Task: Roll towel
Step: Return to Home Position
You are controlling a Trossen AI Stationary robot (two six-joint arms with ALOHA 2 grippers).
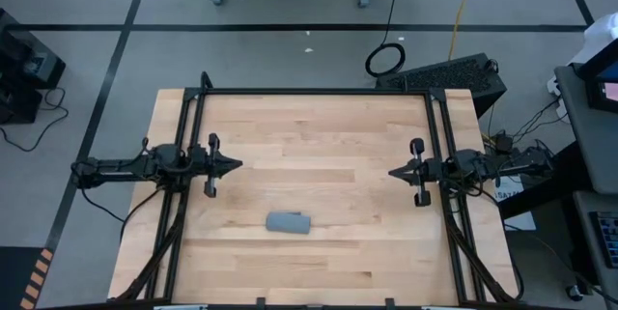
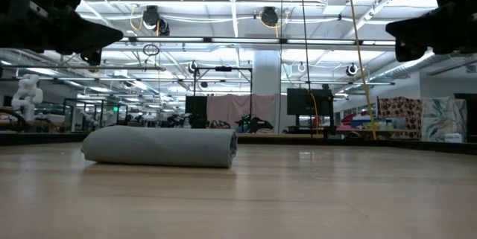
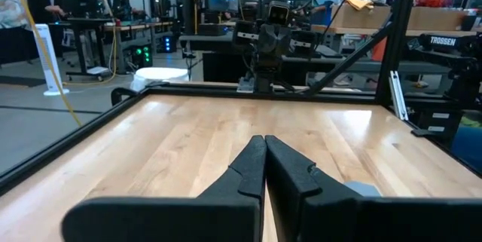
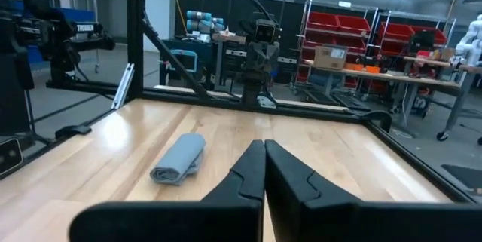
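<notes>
Towel (image 1: 288, 222) lies as a compact grey-blue roll on the table (image 1: 319, 136)

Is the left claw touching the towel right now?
Apart. The high view shows a wide gap between the left claw and the rolled towel.

The grey-blue towel (image 1: 288, 222) (image 2: 160, 147) (image 4: 179, 159) is seen rolled into a short, plain bundle, laid on its side slightly off-centre on the wooden tabletop (image 1: 319, 136); one end appears loosely wound.

We see a pale plank-topped wooden table (image 1: 319, 146). One rolled grey-blue towel (image 1: 288, 222) lies flat on it, slightly toward its left side.
</notes>
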